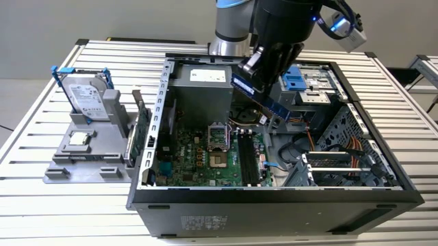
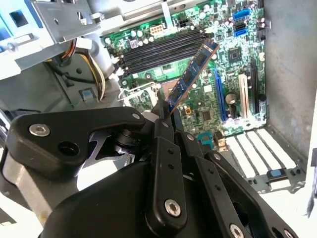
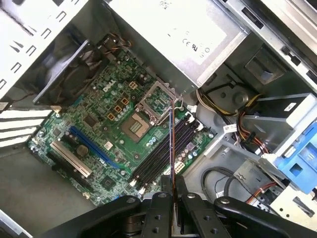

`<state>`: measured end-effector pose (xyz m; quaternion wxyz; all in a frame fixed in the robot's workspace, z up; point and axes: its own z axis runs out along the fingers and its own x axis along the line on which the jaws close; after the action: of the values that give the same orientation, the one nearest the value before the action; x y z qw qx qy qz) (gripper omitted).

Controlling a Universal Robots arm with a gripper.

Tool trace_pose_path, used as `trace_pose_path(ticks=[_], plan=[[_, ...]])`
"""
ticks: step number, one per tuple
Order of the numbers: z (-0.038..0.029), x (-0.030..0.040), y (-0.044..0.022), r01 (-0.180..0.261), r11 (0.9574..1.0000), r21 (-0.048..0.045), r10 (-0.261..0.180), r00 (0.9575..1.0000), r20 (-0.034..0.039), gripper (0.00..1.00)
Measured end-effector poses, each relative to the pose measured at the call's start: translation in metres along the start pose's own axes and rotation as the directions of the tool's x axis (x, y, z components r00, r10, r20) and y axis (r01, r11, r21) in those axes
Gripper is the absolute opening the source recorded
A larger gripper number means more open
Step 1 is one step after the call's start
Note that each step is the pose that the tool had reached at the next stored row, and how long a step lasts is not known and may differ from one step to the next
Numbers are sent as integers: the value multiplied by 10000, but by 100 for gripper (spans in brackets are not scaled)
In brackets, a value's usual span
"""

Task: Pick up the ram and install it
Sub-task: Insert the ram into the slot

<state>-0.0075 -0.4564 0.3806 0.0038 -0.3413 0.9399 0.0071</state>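
My gripper (image 1: 255, 72) is shut on the ram (image 1: 265, 101), a slim blue circuit stick with dark chips. It hangs tilted above the open computer case (image 1: 147, 154), over the motherboard's back right area in the exterior view. In the second wrist view the ram (image 2: 192, 77) sticks out from the black fingers (image 2: 163, 130) and points at the board. Edge-on in the first wrist view, the ram (image 3: 172, 144) lines up over the black memory slots (image 3: 161, 156), still apart from them. Those memory slots (image 1: 250, 159) lie lower, toward the case front.
A silver hard drive (image 1: 89, 100) in a blue bracket stands on a grey fixture (image 1: 82, 164) at the exterior view's left, beside a green card (image 1: 140, 136). The power supply (image 1: 202, 89), a blue drive cage (image 1: 294, 82) and orange cables (image 1: 342, 148) crowd the case.
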Motion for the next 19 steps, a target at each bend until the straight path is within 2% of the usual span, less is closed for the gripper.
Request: trace_pose_path(ticks=[5,9,13,19], plan=[[0,0,0,-472,9989,5,472,9989,5,0],[-1,0,0,-847,9964,11,847,9964,8,0],[-1,0,0,-1225,9925,15,1225,9925,13,0],[0,0,0,-1796,9837,20,1796,9837,20,0]])
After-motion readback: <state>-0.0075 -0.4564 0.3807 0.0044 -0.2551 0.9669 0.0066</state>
